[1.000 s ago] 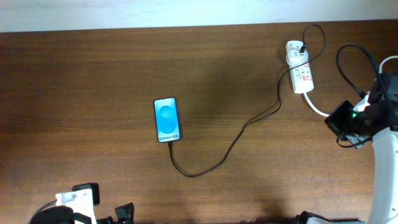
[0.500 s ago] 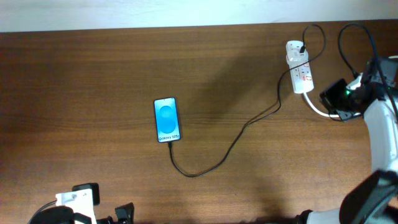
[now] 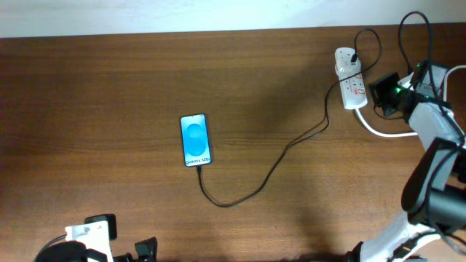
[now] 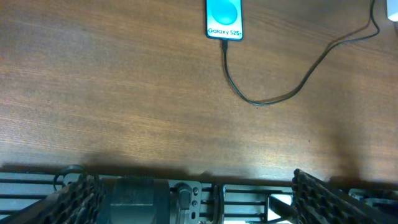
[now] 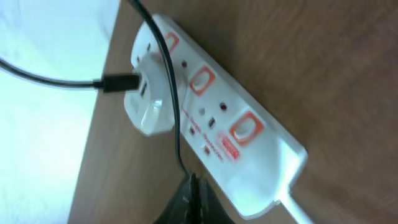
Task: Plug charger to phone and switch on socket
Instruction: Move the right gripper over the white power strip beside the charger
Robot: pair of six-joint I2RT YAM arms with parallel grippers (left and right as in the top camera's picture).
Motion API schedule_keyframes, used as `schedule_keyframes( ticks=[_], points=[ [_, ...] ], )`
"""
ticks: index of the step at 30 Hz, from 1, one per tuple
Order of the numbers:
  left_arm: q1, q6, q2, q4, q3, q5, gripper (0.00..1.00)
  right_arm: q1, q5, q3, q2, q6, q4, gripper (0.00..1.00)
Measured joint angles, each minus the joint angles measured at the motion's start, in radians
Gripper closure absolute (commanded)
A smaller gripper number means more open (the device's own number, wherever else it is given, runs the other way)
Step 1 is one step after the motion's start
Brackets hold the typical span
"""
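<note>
— Furniture?
— Just a table: dark brown, wood grain running lengthwise, filling almost the whole overhead view.
— Beyond the far edge?
— A pale white strip, plain and featureless. Wall or floor, impossible to tell. Same blank white past the table's edge in the right wrist view.
— Light?
— Soft and even. Faint sheen on the grain toward the front edge, and a dimmer, shadowed patch near the middle.
</note>
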Motion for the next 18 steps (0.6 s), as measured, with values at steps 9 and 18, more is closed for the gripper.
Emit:
schedule_keyframes(
  ticks=[9,18],
  points=[
    [0.0,-0.003,0.0,0.0,0.0,0.0,0.01,0.0,-0.017,0.0,0.097,0.127,0.158,0.96],
    [0.0,-0.003,0.0,0.0,0.0,0.0,0.0,0.0,-0.017,0.0,0.16,0.155,0.254,0.96]
  ],
)
